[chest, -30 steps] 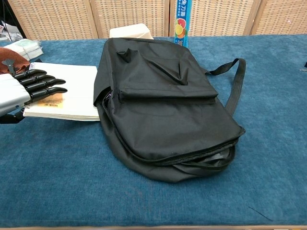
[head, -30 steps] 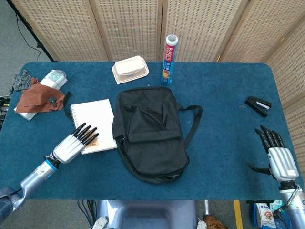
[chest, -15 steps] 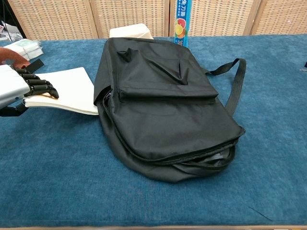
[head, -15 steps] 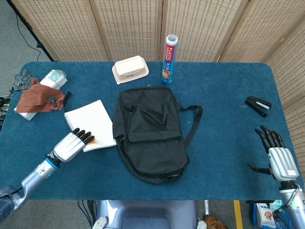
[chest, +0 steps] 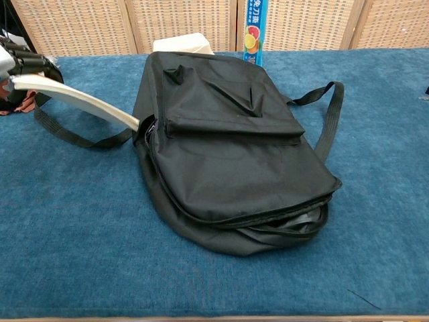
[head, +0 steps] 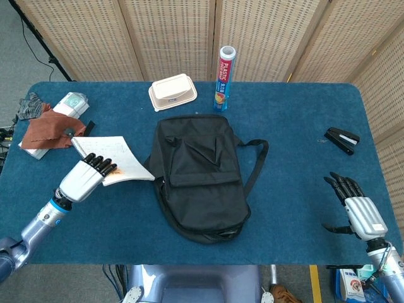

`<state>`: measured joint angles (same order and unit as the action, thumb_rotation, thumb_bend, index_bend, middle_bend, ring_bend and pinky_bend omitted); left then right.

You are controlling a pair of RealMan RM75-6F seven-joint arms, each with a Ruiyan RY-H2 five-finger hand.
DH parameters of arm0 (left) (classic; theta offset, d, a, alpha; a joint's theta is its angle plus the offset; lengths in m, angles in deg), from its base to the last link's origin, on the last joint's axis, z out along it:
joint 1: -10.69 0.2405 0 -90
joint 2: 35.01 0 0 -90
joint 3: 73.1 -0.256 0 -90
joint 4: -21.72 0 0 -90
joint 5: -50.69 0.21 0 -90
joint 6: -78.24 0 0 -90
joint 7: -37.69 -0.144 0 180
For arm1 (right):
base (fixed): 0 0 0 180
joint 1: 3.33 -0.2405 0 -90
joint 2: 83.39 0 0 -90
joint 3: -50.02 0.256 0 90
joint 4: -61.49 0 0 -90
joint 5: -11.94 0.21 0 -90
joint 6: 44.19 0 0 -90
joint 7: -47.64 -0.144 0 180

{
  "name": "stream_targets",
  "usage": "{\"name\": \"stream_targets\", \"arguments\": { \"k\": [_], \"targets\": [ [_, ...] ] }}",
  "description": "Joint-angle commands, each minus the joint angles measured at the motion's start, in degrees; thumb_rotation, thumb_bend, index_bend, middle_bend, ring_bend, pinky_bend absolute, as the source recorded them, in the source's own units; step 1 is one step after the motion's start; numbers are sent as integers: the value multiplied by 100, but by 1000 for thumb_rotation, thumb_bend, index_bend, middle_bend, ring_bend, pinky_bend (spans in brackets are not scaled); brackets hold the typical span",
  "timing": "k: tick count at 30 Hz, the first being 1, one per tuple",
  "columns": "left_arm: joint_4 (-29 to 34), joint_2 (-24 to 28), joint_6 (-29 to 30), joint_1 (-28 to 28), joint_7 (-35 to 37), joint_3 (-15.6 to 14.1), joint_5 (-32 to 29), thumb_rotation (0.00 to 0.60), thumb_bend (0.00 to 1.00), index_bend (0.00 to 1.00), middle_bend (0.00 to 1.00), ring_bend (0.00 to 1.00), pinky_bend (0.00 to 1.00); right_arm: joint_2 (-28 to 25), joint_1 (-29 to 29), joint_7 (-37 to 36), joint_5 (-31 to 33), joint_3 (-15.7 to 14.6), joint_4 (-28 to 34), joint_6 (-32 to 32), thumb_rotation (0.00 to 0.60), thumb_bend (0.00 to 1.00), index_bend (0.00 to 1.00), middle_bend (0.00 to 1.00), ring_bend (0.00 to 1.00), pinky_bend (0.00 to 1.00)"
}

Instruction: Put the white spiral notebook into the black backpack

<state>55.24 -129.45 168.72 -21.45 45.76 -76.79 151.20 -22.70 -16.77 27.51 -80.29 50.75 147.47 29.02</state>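
- We see a blue table [head: 297, 126] from above, with a black backpack [head: 199, 177] lying flat at its middle.
- Our left hand [head: 85, 177] holds the white spiral notebook [head: 113, 161], dark fingers [head: 100, 162] curled over its near edge.
- The chest view shows the notebook [chest: 74, 100] lifted off the table and tilted, its low corner touching the backpack's [chest: 228, 147] left side.
- A black strap [chest: 74, 137] lies on the cloth beneath the raised notebook.
- Our right hand [head: 353, 205] hovers above the table near its right edge, holding nothing, fingers straight and slightly apart, well apart from the backpack.
- We judge the step in hand to be lifting the notebook up off the table.
- Next, the zipper seam must be parted, likely by the right hand, so the notebook can slide in.
- Whether that seam is unzipped, we cannot tell.
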Motion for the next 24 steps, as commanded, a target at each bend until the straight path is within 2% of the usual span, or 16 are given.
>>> {"name": "stream_targets", "arguments": {
  "k": [1,5,12,17,20,24],
  "targets": [
    [243,159,124,-73,-13,132,-68,600,921,740,707,532,575,-102,-143,-177,-219,-112,-85,-119,600,0,0,0,0,0],
    [531,332,195,-117,-91,226,-106,600,920,744,709,534,575,-190,-262,-412,-418,-208,-69,-210,600,0,0,0,0,0],
    [1320,889,368,-85,-209,441,-240,600,921,744,709,534,575,-266,-709,-781,-1194,-551,100,-493,600,0,0,0,0,0],
    [1563,1120,408,-32,-193,536,-318,600,921,744,709,534,575,-156,-1005,-567,-1561,-666,207,-697,600,0,0,0,0,0],
    [1638,1217,421,2,-126,573,-351,600,921,744,709,534,575,-56,-1193,-402,-1644,-671,351,-873,600,0,3,0,0,0],
    [1675,1299,466,60,-1,627,-398,600,920,744,709,535,575,140,-1491,-95,-1484,-492,640,-1212,600,0,16,0,0,0]
  ]
}}
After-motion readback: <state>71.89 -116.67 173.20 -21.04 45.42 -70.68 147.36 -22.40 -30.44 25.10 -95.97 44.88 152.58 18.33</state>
